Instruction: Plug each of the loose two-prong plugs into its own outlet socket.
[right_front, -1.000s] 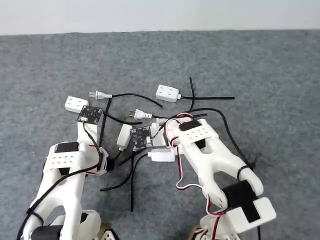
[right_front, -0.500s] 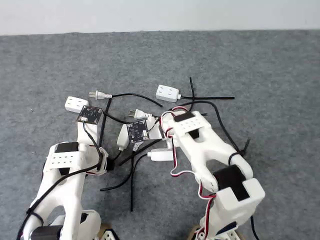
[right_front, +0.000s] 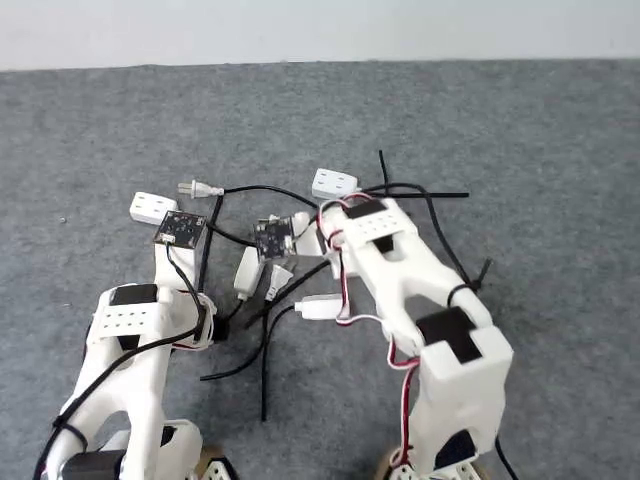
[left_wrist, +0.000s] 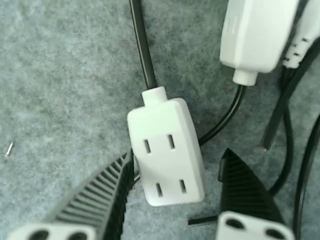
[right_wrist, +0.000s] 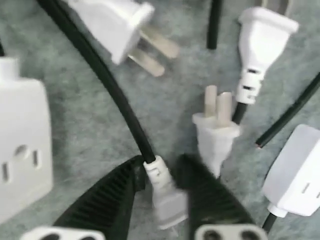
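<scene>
A white socket (left_wrist: 167, 165) is laid flat on the grey table (right_front: 560, 150), slots up, with a black cord (left_wrist: 142, 50) at one end. It is set between the two black fingers (left_wrist: 100, 200) of the left claw (left_wrist: 176, 157). This claw is spread wide. One finger is right at the socket's edge and the other is kept a little apart. A white block (left_wrist: 255, 35) on its own cord is seen just past the socket.

A white cord end (right_wrist: 167, 197) is between the fingers of the right claw (right_wrist: 161, 167), and this claw is still closing on it. Whether it is a plug cannot be told, as its front is hidden.

A loose plug (right_wrist: 216, 132) is laid just beside one finger, with its prongs pointed away from the claw. A second plug (right_wrist: 112, 22) and a third plug (right_wrist: 262, 32) are seen farther off. A side socket (right_wrist: 22, 145) and an edge socket (right_wrist: 295, 175) are laid flat near the claw, one on each side.

In the high view, a lone plug (right_front: 200, 189) is laid between the two arms' tips. A far socket (right_front: 335, 184) is laid close to the front of the right arm (right_front: 420, 290). Black cords are crossed over each other between that arm and the left arm (right_front: 135, 330).
</scene>
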